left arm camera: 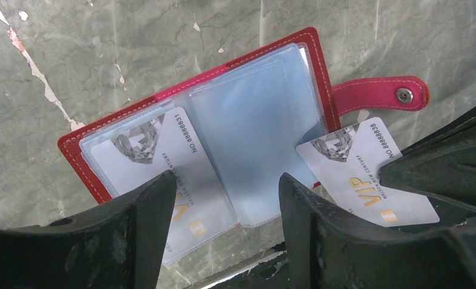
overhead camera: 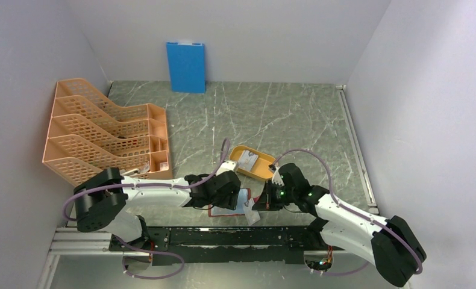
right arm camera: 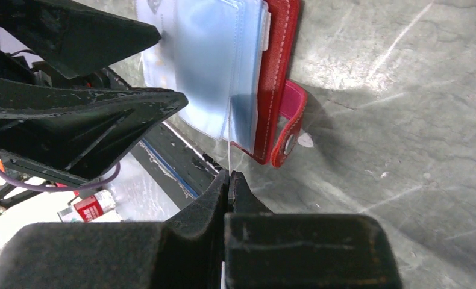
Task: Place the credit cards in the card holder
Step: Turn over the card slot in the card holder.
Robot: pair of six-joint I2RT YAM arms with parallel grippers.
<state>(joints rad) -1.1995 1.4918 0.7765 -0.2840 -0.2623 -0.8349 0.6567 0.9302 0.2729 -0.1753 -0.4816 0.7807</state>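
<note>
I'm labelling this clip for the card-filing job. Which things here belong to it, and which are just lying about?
In the job: open card holder, pocketed card, second card pinched by the right tool, apparent spare cards in the yellow tray.
Lying about: orange file rack, blue board against the back wall.

Orange file rack [overhead camera: 103, 129], blue board [overhead camera: 186, 66], yellow tray [overhead camera: 252, 174]

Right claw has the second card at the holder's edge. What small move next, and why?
Probably ease the right claw toward the card holder's fold, sliding the held card into the empty sleeve. Only its corner meets the sleeve edge; most lies outside. The right claw is shut on it, and the open left claw straddles the holder's near edge.
</note>
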